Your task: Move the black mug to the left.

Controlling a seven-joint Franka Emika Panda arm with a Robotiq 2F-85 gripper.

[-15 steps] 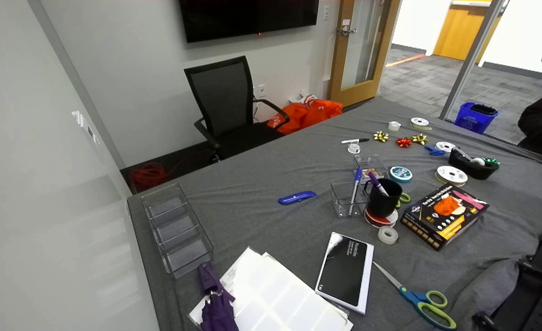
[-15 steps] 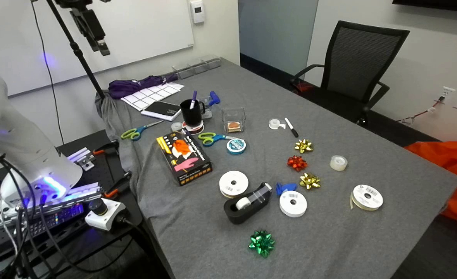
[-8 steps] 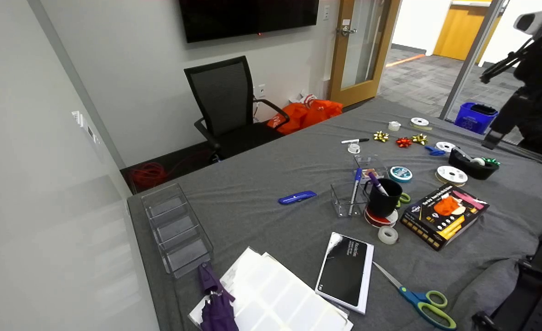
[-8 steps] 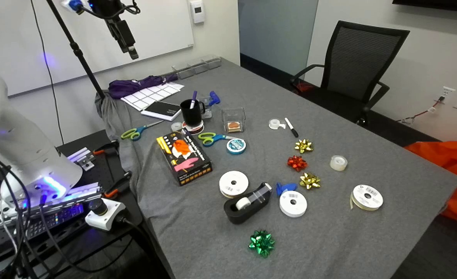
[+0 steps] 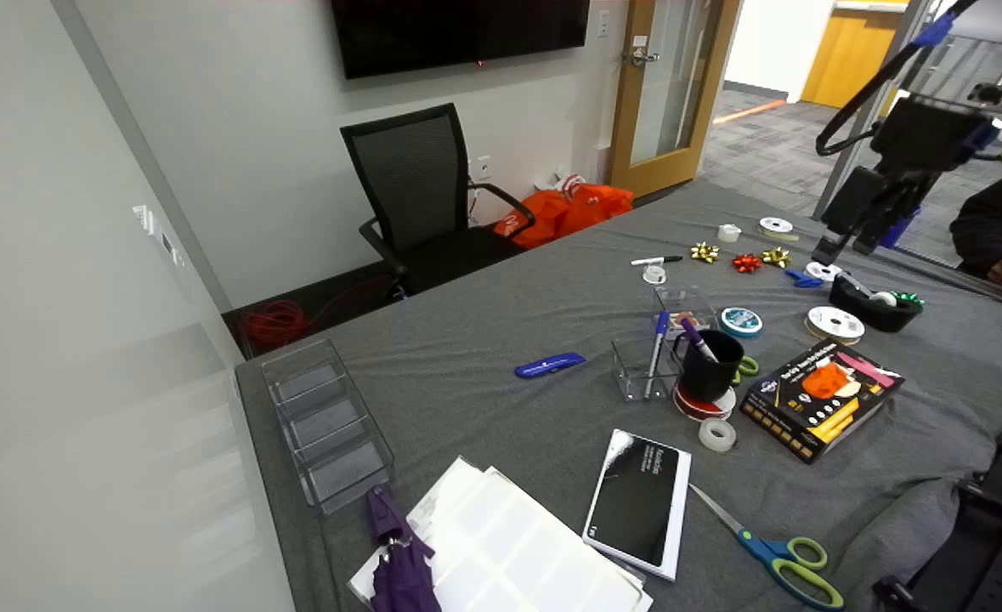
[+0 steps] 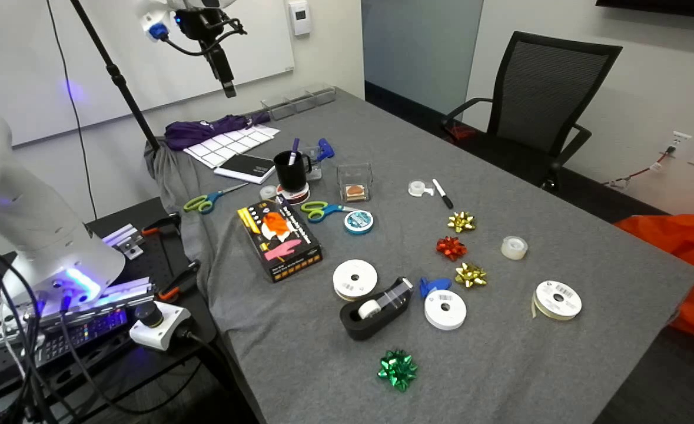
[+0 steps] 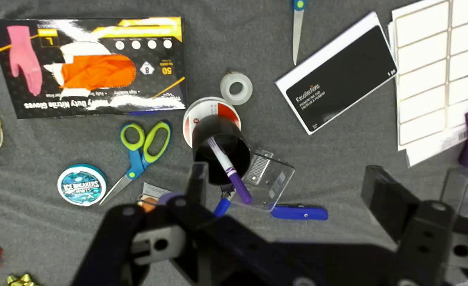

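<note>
Two black fingers (image 7: 390, 200) of the black gripper (image 7: 289, 180), spread wide, point down from the white arm (image 6: 46, 218), well above the grey cloth-covered table (image 6: 305, 365). Lower down, the small black cylindrical mug (image 6: 289, 175) stands upright on a red-and-white spool (image 6: 299, 196), holding a purple-capped white marker (image 7: 239, 186); beside it, a clear plastic box (image 5: 630, 374) holds a blue-capped pen (image 5: 657, 350).

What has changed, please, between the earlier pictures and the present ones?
In an exterior view, the gripper has moved rightward and slightly down across the picture. Nothing was taken hold of or let go. The black mug and the purple marker inside it stayed as they were.
</note>
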